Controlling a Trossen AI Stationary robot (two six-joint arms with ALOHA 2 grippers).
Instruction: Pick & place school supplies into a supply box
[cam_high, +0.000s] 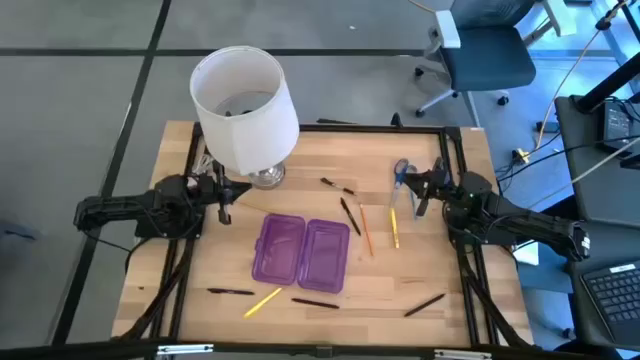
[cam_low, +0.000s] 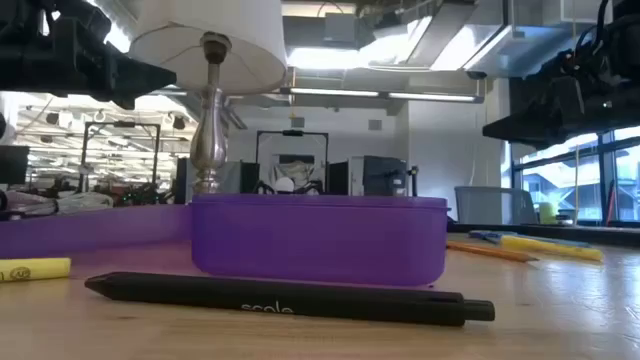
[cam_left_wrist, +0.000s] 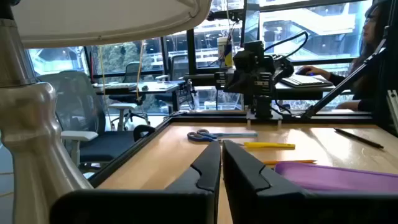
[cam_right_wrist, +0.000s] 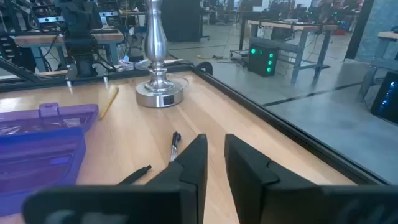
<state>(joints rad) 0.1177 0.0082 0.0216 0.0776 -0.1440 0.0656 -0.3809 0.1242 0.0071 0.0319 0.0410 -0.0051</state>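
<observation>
Pens and pencils lie all over the wooden table (cam_high: 180, 300). I count five black pens: one (cam_high: 230, 291) near the front left, one (cam_high: 315, 302) in front of the box, one (cam_high: 424, 305) at the front right, and two (cam_high: 337, 185) (cam_high: 350, 216) behind the box. There are three yellow ones, one (cam_high: 262, 301) at the front, one between the box and the lamp and one (cam_high: 394, 228) on the right, and one orange pencil (cam_high: 366, 232) next to that. One pair of blue scissors (cam_high: 401, 172) lies near the back right.

The purple box (cam_high: 303, 252) sits open in the middle, both halves flat (I see nothing inside them). A white lamp (cam_high: 245, 110) stands at the back left.

The left gripper (cam_high: 224, 196) hangs above the table beside the lamp's base, fingers together, holding nothing. The right gripper (cam_high: 425, 190) hangs just beside the scissors, fingers a little apart, holding nothing.
</observation>
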